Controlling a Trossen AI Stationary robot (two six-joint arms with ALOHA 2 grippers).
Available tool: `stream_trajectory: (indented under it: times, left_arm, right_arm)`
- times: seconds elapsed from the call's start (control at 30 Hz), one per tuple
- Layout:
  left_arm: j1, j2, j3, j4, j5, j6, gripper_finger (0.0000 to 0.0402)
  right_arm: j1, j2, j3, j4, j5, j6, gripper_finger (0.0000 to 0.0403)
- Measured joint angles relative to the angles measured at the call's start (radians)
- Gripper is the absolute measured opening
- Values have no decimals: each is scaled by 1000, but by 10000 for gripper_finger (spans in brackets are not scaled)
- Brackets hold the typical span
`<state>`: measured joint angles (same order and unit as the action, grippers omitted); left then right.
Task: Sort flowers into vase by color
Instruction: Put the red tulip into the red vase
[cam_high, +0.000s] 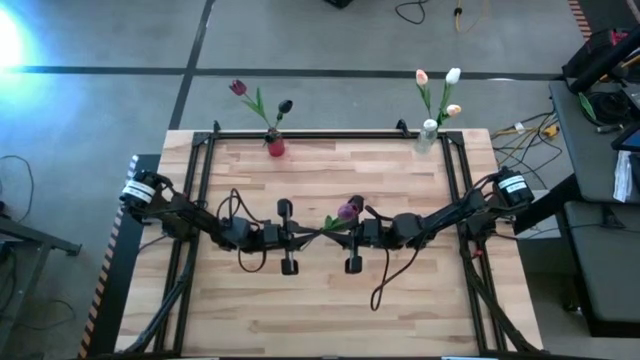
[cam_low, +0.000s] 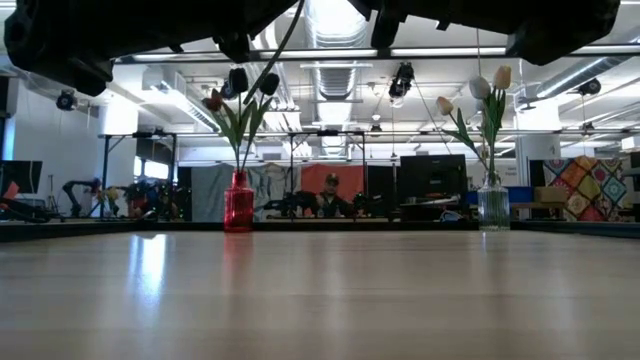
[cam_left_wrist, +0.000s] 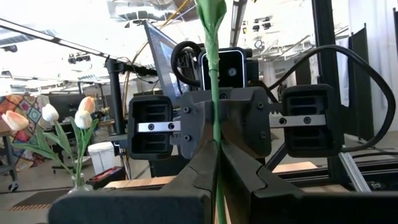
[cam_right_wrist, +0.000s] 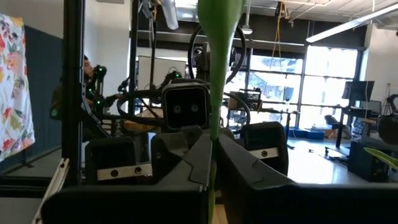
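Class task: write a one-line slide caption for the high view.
Both grippers, left gripper and right gripper, pinch one purple tulip mid-table.

Right gripper (cam_right_wrist: 211, 180): two dark fingers (cam_right_wrist: 180, 163) pressed together on a thin green flower stem (cam_right_wrist: 214, 118), which runs straight up between them and widens into a leaf at the frame's edge. Directly opposite, the left gripper (cam_right_wrist: 184, 134) faces back. A person (cam_right_wrist: 87, 68) sits behind a dark post. Bright windows (cam_right_wrist: 333, 81) beyond.

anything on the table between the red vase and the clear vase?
No. In the high view the wood between the red vase and the clear vase is bare; the low view agrees.
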<state>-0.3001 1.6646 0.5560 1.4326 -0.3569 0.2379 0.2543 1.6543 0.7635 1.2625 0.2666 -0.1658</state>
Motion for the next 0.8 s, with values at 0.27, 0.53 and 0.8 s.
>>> stream_trajectory:
  times: [0.27, 0.53, 0.8]
  left_arm:
    - [0, -1, -3, -25, -84, 13, 20]
    - [0, -26, -11, -191, -116, -16, 102]
    - [0, -118, -11, -283, -62, -19, 158]
  right_arm:
    - [-1, -10, 0, -16, 38, -19, 9]
    - [0, -91, 0, -186, 74, -31, 9]
    - [-28, -116, 0, -396, 75, 4, 9]
